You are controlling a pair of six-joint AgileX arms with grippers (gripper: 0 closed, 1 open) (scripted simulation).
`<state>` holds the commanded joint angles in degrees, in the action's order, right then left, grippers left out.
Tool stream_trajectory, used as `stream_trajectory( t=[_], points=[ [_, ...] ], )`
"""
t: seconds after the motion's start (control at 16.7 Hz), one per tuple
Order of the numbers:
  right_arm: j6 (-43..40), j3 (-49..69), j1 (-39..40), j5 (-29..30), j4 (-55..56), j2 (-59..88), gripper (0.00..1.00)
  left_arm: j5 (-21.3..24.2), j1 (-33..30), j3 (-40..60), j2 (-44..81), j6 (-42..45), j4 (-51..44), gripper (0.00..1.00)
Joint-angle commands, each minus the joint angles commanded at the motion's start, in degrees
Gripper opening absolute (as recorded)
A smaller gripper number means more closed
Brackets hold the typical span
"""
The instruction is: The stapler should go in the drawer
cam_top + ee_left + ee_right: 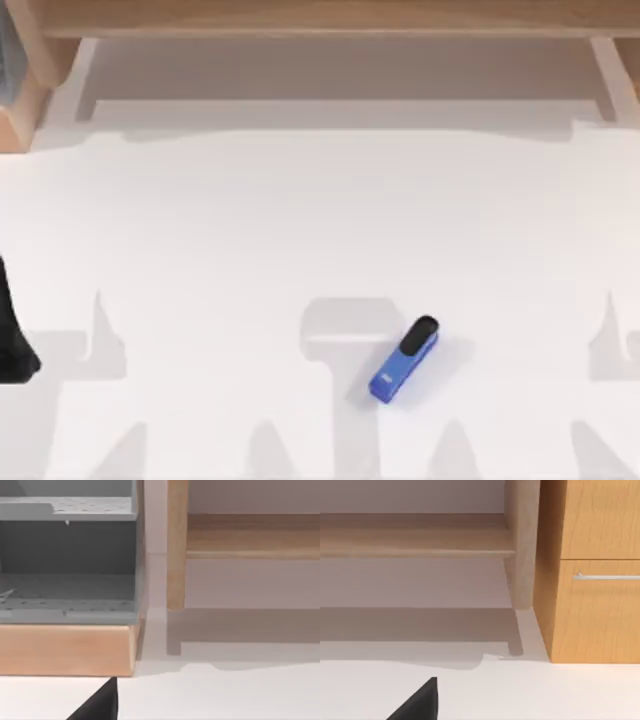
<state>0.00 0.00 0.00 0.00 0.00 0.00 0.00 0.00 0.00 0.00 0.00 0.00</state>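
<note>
The stapler (pixel 405 360) is blue with a black rounded cap at its far end. It lies at a slant on the white table, a little right of centre and near the front edge, with nothing touching it. The drawer (pixel 600 610) is a wooden front with a silver bar handle (pixel 607 576), and it stands shut in a wooden cabinet. My left arm (pixel 12 340) is a black shape at the table's left edge, far from the stapler. A black part of my left gripper (pixel 100 702) shows low in the left wrist view. A black part of my right gripper (pixel 420 702) shows likewise in the right wrist view.
A wooden shelf on legs (pixel 320 20) runs along the back of the table. A grey perforated shelf unit (pixel 67 560) on a wooden base (pixel 65 650) stands at the back left. The white tabletop (pixel 250 230) stretches wide around the stapler.
</note>
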Motion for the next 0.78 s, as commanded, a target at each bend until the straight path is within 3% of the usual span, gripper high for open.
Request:
stream_trajectory(
  t=[0.36, 0.78],
  points=[
    [-5.0, 3.6, -1.4, -1.4, 4.0, 5.8, 1.0, 0.0, 0.0, 0.0, 0.0, 0.0, 0.0, 1.0],
    [-28.2, 20.1, -8.3, -7.6, 22.1, 38.4, 1.0, 0.0, 0.0, 0.0, 0.0, 0.0, 0.0, 1.0]
  ],
)
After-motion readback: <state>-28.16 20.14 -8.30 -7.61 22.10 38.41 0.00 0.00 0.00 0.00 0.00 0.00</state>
